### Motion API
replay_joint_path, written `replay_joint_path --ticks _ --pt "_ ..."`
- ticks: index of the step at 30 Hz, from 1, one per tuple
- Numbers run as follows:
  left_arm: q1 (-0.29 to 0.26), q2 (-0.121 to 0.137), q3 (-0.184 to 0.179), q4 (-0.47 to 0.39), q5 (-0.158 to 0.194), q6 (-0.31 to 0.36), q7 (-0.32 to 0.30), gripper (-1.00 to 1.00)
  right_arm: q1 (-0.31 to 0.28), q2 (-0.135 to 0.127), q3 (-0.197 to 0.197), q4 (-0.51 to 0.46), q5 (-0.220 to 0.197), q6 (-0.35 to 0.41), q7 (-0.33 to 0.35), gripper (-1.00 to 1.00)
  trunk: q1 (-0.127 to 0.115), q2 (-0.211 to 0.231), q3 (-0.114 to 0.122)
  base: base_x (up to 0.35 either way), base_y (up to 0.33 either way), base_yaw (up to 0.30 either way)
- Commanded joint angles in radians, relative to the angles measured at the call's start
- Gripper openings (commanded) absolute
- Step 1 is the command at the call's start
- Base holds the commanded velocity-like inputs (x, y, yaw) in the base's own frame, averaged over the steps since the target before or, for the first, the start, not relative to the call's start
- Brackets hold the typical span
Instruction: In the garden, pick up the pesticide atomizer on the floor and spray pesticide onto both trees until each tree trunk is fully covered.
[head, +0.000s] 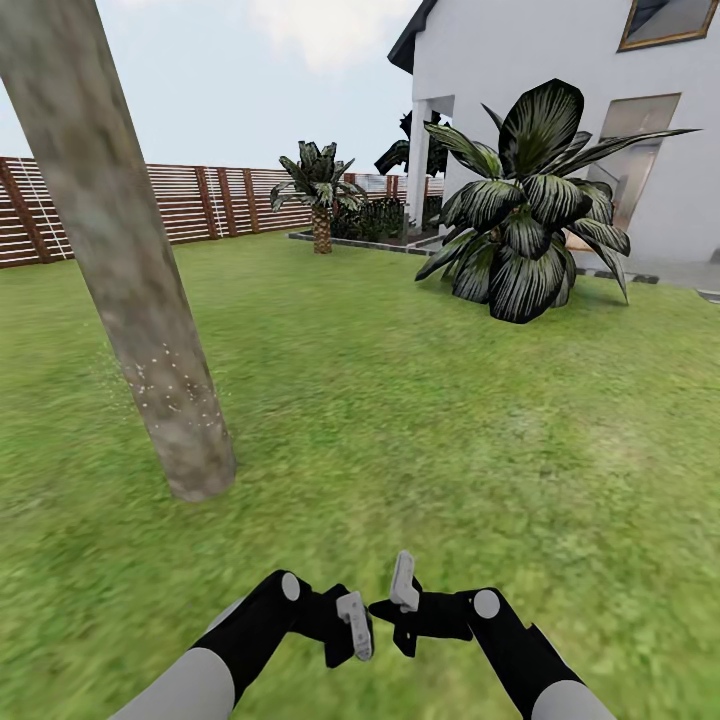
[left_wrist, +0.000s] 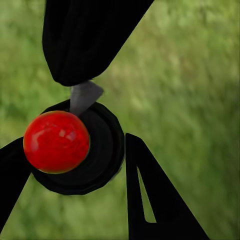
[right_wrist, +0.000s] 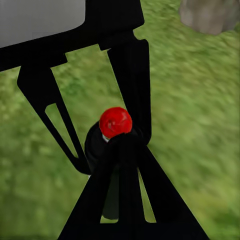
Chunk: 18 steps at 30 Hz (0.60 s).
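- We stand on the lawn (head: 420, 400) with one tree trunk (head: 130, 300) close ahead on our left; pale speckles low on its bark look like spray droplets.
- Both grippers sit low in front of us, nearly touching: left gripper (head: 352, 625), right gripper (head: 400, 598).
- The atomizer (left_wrist: 75, 150) is a dark bottle with a red cap (right_wrist: 115, 121), held off the grass between the two grippers.
- In the right wrist view, the right fingers (right_wrist: 132, 100) look pinched on the bottle's neck. Left fingers (left_wrist: 150, 195) stand spread around the bottle; we cannot tell whether they touch it.
- Our read: pickup done, spraying this trunk is the step in hand, coverage only partial.
- Next: aim the nozzle at the bare bark above the speckles, sweep the trunk, then move to the second tree.
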Motion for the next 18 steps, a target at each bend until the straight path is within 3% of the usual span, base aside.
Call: replay_joint_path --ticks 1,12,16,18 --pt "0.000 -0.001 0.000 -0.002 -0.004 0.002 -0.003 -1.00 0.000 0.000 -0.001 -0.001 0.009 -0.005 0.000 -1.00 0.000 0.000 -0.001 0.000 0.000 0.000" --pt "0.000 0.004 -0.002 0.006 -0.004 0.001 -0.002 -1.00 0.000 0.000 -0.001 -0.001 0.009 -0.005 0.000 -1.00 0.000 0.000 -0.001 0.000 0.000 0.000" --pt "-0.001 0.014 -0.002 0.011 -0.009 0.000 0.002 -1.00 0.000 0.000 -0.001 -0.001 0.009 -0.005 0.000 -1.00 0.000 0.000 -0.001 0.000 0.000 0.000" --pt "-0.001 0.038 -0.002 0.013 -0.012 0.000 0.004 -1.00 0.000 0.000 -0.001 -0.001 0.009 -0.005 0.001 -1.00 0.000 0.000 -0.001 0.000 0.000 0.000"
